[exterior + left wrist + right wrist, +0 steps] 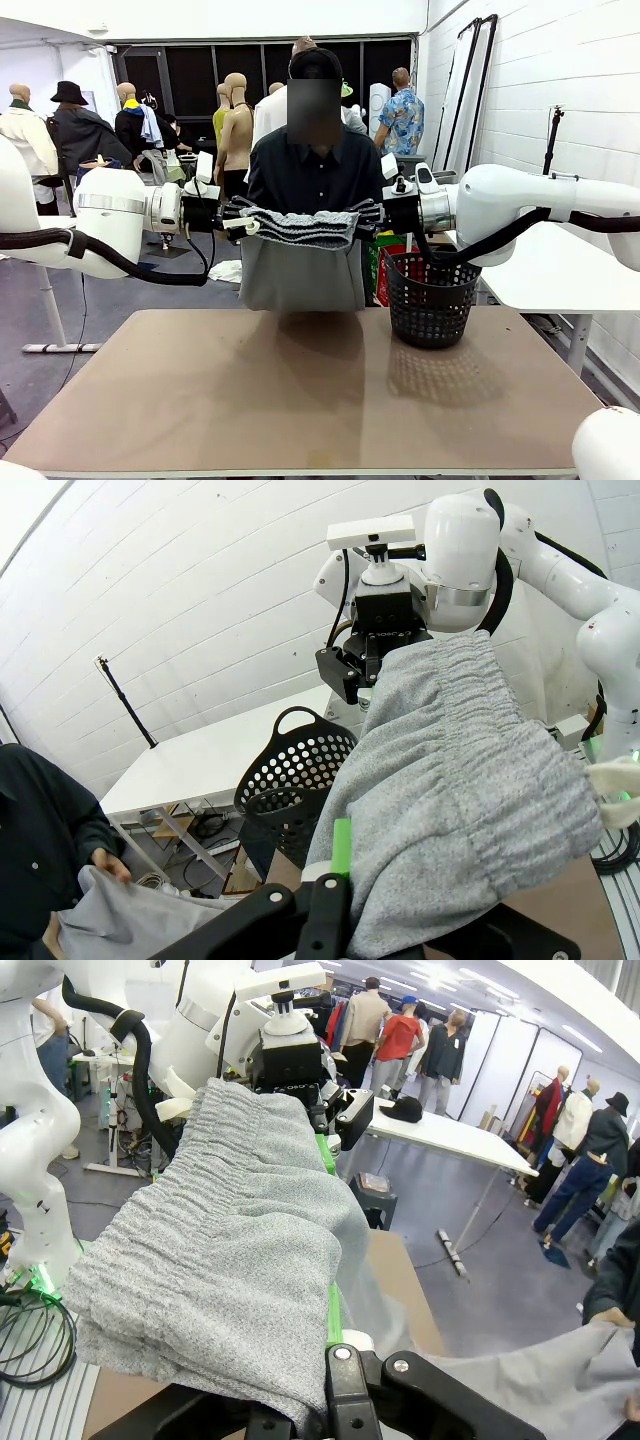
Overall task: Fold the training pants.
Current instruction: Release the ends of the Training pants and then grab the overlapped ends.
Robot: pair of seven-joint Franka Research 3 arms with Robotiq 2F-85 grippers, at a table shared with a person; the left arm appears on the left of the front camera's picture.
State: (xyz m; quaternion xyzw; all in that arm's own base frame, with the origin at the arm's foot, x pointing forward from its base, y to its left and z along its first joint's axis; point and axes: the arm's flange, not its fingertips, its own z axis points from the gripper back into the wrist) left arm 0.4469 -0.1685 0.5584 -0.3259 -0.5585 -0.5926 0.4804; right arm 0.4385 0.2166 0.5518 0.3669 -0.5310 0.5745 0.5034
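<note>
Standing right of middle on the table (200,400), the black basket (432,300) is too dark inside to read. Past it, the left gripper (235,213) and right gripper (372,213) each clamp the bunched waistband of the training pants (300,270) in mid-air; the person (315,170) beyond holds the hanging cloth.

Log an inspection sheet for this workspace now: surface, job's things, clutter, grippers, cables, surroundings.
Surface: brown table, carrying the basket.
Job's things: training pants held up near the table's far edge, waistband stretched between the grippers; a person's hand holds the lower fabric.
Clutter: black mesh basket, upright, far right of the table.
Grippers: left gripper and right gripper both shut on the waistband.
Cables: black hoses along both arms, off the table.
Surroundings: person opposite; white side table at right.
</note>
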